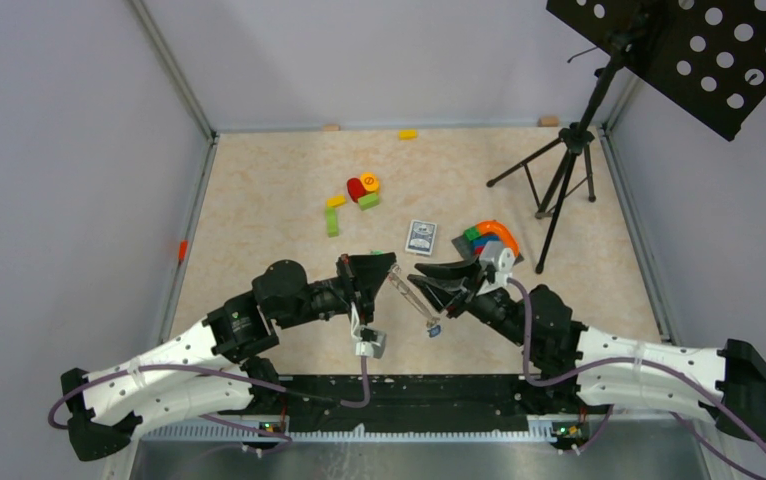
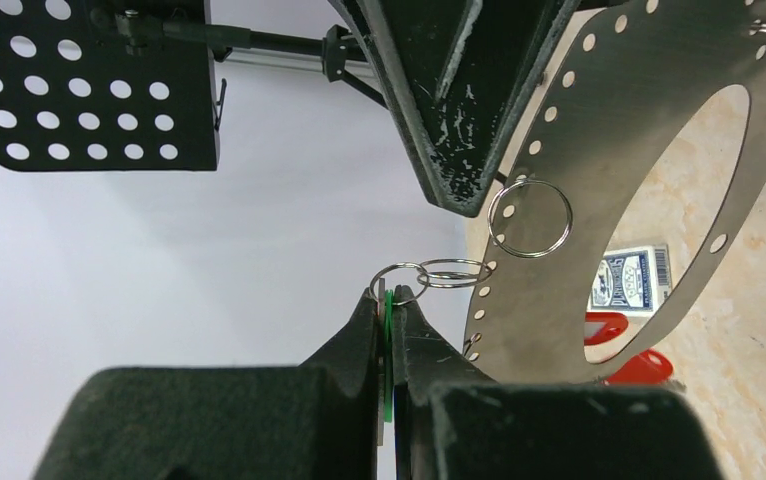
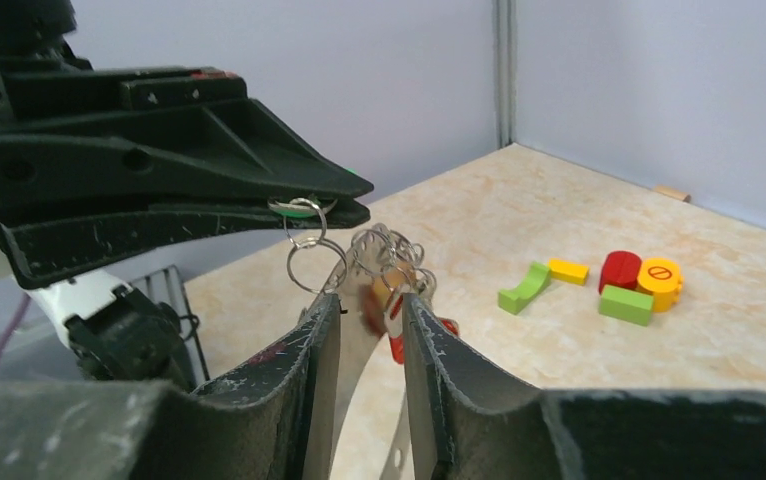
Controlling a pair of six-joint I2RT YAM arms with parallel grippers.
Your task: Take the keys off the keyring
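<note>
The left pincer (image 2: 391, 296) is pinching a green tag (image 2: 389, 350) flat between its fully closed fingers, up in the air above the tabletop (image 1: 259, 200). From that tag a short chain of small split rings (image 2: 445, 272) is running across to the keyring (image 2: 649, 70). The keyring is a wide flat grey band with a row of little holes along its rim, and it is hanging tilted between the two arms, clear of the surface. The right pincer (image 3: 371, 300) is standing partly open, its two fingers (image 3: 311, 370) sitting in front of the band with a gap showing (whether either pad is actually touching the metal cannot be told). The rest of the keys (image 3: 391, 262) are bunching on their rings at the top of the band just beyond those fingers, with red and orange tags blurring among them. One blue tag (image 1: 435, 330) is dangling from the band's near end. Beyond the arms a playing-card box (image 1: 421, 237) is lying on the tabletop, with coloured blocks (image 1: 363, 190) farther back.
</note>
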